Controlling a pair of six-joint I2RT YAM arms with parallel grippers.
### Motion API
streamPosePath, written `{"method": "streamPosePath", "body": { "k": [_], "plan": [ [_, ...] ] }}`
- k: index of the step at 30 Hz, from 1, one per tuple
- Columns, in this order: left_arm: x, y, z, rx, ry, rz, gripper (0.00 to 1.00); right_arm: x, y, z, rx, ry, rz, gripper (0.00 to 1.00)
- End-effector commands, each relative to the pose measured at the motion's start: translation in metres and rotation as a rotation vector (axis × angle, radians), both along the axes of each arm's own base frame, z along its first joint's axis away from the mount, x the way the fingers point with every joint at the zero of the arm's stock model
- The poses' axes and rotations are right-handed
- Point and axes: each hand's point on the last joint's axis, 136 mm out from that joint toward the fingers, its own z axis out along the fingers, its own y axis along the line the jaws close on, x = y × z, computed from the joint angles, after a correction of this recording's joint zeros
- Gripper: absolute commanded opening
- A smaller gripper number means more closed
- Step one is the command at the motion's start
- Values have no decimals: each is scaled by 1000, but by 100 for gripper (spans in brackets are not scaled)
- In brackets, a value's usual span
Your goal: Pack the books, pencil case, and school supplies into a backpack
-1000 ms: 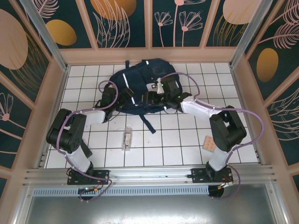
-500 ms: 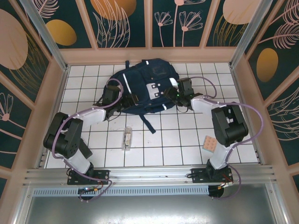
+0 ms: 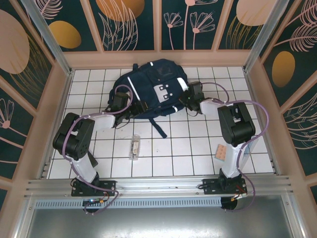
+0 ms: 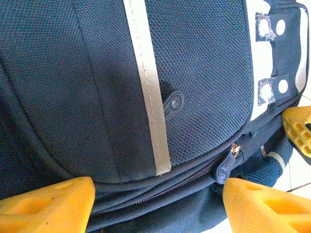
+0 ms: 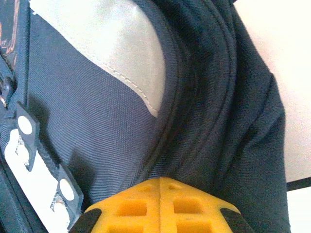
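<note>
**Both grippers at the backpack, left open, right closed**

From above, you had the navy backpack (image 3: 151, 87) lying flat on the white tiled table (image 3: 198, 148), with one gripper at each side of its near edge. Your left gripper (image 3: 140, 106) sat against the bag's left side, its yellow fingers (image 4: 46, 204) spread wide. In the left wrist view, the bag's lower seam ran across the gap between them. A zipper pull (image 4: 226, 167) hung just ahead of the right-hand finger, and a white reflective stripe (image 4: 148, 97) ran away from the gap across the mesh fabric. Whether the fingers touched the cloth could not be told.

Your right gripper (image 3: 184, 100) was at the bag's right side. Its fingers (image 5: 141, 206) were pressed fully together, and the bag's piped edge lay right at their tips. It could not be told whether any fabric was pinched.

The narrow clear box (image 3: 134, 147) lay well behind the left gripper, toward the arm bases. The pinkish pad (image 3: 221, 152) lay well behind the right gripper.
</note>
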Motion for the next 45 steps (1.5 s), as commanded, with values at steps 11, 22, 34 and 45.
{"method": "streamPosePath", "body": {
  "k": [11,22,34,45],
  "plan": [
    [-23,1,-38,75,132,-76,72,15,26,36,130,-72,34,36],
    [-41,7,-59,63,189,-53,73,18,-20,16,57,-17,-156,51],
    [-44,6,-61,45,203,-51,73,46,-13,5,-29,-35,-35,58],
    [-53,9,-59,34,213,-41,73,35,-33,-55,-102,161,-179,59]
  ]
}}
